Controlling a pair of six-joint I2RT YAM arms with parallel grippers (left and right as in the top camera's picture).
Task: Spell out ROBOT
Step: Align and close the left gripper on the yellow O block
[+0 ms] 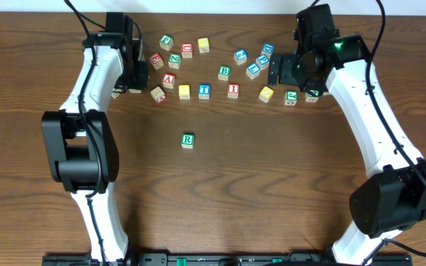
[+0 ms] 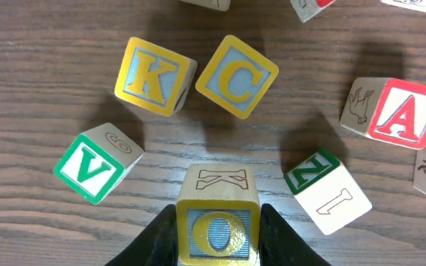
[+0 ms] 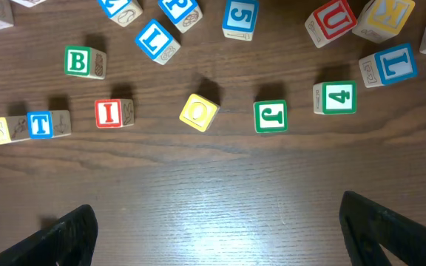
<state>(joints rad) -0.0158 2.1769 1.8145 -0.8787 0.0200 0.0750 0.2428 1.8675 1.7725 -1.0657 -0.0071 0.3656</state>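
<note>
While my left tool (image 2: 217, 235) pinches the yellow O block (image 2: 218, 210) beyond and left of the green R block (image 1: 188, 140), my right tool (image 3: 217, 210) hangs spread wide beyond-right of it, over the bench (image 1: 272, 192).

Robot lab bench, dark wooden table (image 1: 272, 192), left arm (image 1: 95, 74) and right arm (image 1: 364, 103) mounted at near edge, toy letter blocks (image 1: 204, 90)

Arms: 2 – left arm (image 1: 87, 81), right arm (image 1: 368, 103) | Grippers: 2 – left gripper (image 2: 218, 229), right gripper (image 3: 217, 222) | Letter blocks: 1 lone block (image 1: 188, 140) toward 6 o'clock; at least 18 blocks (image 1: 204, 90) scattered toward 12 o'clock, exact total unclear beneath grippers
</note>
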